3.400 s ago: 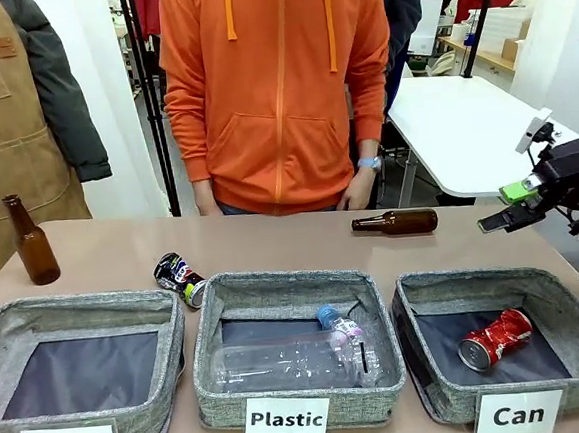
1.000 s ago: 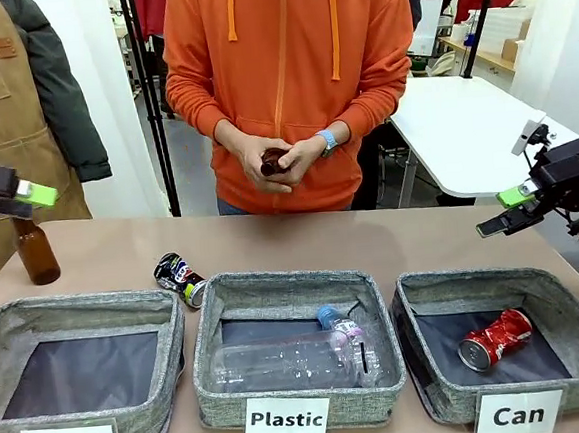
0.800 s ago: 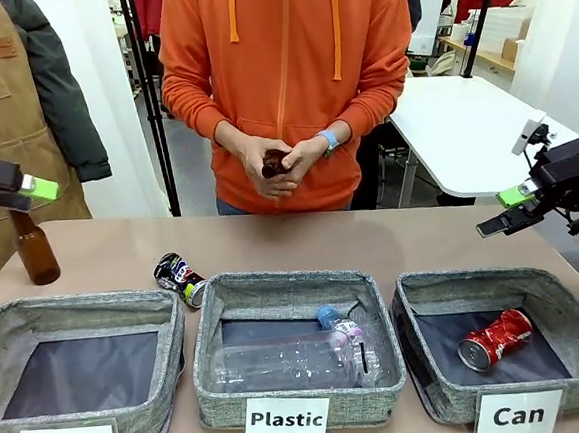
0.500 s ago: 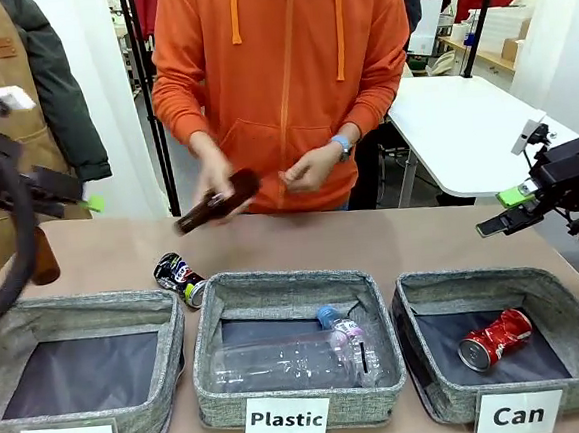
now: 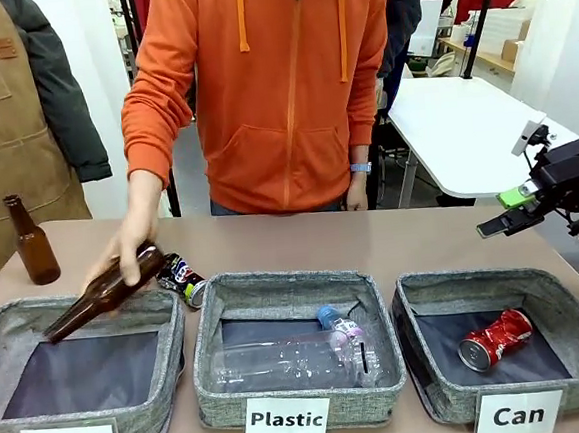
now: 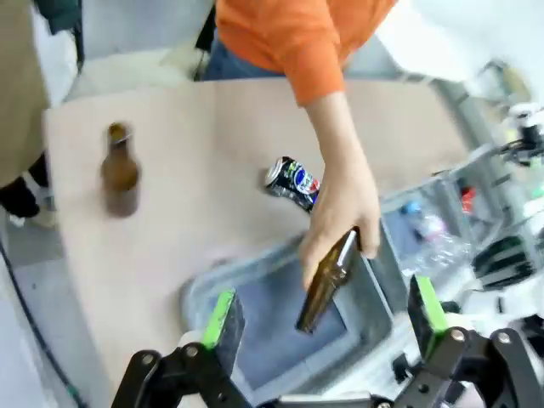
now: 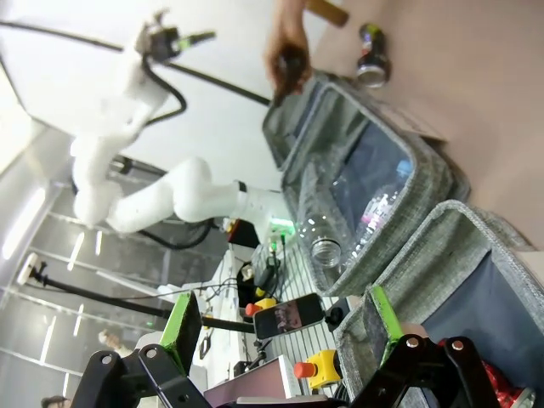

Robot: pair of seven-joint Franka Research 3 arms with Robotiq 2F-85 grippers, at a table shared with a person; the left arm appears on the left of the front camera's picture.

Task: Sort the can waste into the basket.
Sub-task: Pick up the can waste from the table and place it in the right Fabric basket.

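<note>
While the person's hand (image 5: 122, 252) reaches down, tilting brown bottle (image 5: 100, 295) neck-low over left bin (image 5: 85, 425), Can basket (image 5: 435, 386) near right holds red can (image 5: 495, 339). Right gripper (image 5: 498, 211) hovers far right, fingers apart. Left gripper (image 6: 323, 293) spread wide, raised off to the left of left bin. Dark can (image 5: 180, 278) on table, just beyond bins.

Black body and green pads noted on right gripper (image 5: 501, 212). White rounded links, black cables seen on left arm (image 7: 183, 197). Orange zip hoodie (image 5: 280, 97) with drawstrings and blue wristband (image 5: 365, 166) worn by person.
</note>
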